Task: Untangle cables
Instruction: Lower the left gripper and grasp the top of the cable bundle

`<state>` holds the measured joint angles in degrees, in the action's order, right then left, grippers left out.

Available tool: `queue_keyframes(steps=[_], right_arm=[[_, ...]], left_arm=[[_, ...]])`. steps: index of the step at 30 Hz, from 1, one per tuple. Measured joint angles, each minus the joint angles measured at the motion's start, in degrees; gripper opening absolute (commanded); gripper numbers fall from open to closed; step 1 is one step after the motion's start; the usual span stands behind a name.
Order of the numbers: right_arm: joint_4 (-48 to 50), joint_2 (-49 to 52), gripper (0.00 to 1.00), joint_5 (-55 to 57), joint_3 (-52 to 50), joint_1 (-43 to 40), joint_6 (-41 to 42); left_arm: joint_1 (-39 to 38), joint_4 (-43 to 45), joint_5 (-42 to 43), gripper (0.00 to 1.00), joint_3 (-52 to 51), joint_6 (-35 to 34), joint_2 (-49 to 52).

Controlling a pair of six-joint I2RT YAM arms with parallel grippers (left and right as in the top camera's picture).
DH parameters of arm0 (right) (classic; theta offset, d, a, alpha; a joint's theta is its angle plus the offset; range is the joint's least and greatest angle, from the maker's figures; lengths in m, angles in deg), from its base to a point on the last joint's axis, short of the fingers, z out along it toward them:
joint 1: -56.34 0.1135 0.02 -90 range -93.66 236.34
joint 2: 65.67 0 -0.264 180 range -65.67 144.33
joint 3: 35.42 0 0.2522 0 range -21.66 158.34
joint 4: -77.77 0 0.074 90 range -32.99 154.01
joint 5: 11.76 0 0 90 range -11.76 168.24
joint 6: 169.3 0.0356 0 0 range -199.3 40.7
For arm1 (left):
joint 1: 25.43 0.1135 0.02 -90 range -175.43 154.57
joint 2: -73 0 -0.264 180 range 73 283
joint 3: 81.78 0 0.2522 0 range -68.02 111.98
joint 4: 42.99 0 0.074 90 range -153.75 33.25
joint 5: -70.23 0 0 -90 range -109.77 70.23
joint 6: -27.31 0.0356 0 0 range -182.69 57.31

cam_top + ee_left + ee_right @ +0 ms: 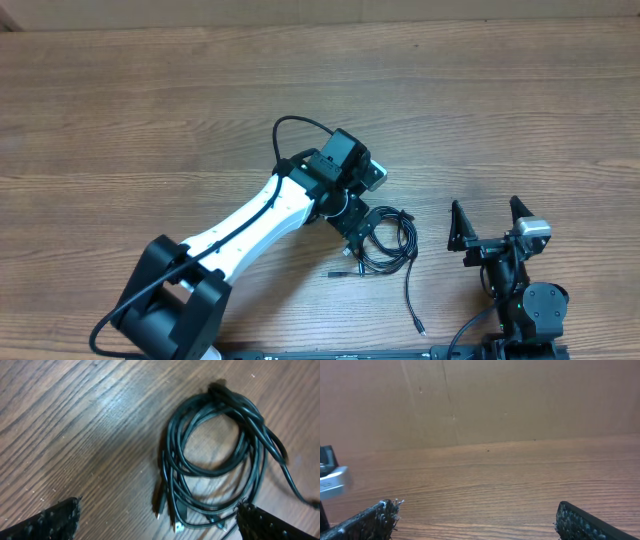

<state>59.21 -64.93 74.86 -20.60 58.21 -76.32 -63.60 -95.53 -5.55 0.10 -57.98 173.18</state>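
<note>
The cables (387, 240) lie as a small looped black bundle on the wooden table, with one strand trailing toward the front edge to a plug end (419, 325). In the left wrist view the bundle (215, 455) fills the right half, with small plug ends at its lower edge. My left gripper (352, 237) hovers at the bundle's left side, open and empty; its fingertips (159, 519) straddle the loop's lower part. My right gripper (488, 222) is open and empty to the right of the bundle, apart from it; its view (476, 519) shows table, a brown wall and part of the left arm.
The wooden table (150, 120) spans the whole view. A brown cardboard wall (480, 400) stands behind the table's far edge. The left arm's white link (250, 225) runs diagonally from the front left.
</note>
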Motion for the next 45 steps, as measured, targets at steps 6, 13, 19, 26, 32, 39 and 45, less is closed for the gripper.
queue_keyframes(steps=[6,13,19,26,32,39,45], right_arm=[[0.0,0.0,1.0,0.0,0.0,0.0,0.0],[0.0,0.0,1.0,0.0,0.0,0.0,0.0],[0.0,0.0,1.0,0.0,0.0,0.0,0.0],[0.0,0.0,1.0,0.0,0.0,0.0,0.0],[0.0,0.0,1.0,0.0,0.0,0.0,0.0],[0.0,0.0,1.0,0.0,0.0,0.0,0.0],[0.0,0.0,1.0,0.0,0.0,0.0,0.0]], left_arm=[[-0.1,2.8,-0.8,1.0,0.2,-4.7,2.8],[-1.7,4.5,-3.4,1.0,0.2,-10.6,5.8],[-4.6,5.2,-7.6,1.0,0.2,-13.9,6.8],[-7.1,7.1,-9.1,1.0,0.3,-14.7,6.8],[-7.1,7.6,-9.6,1.0,0.3,-15.1,6.8],[-7.1,5.9,-10.5,0.91,0.3,-16.9,6.8],[-7.1,3.5,-14.9,0.7,0.4,-20.5,6.8]])
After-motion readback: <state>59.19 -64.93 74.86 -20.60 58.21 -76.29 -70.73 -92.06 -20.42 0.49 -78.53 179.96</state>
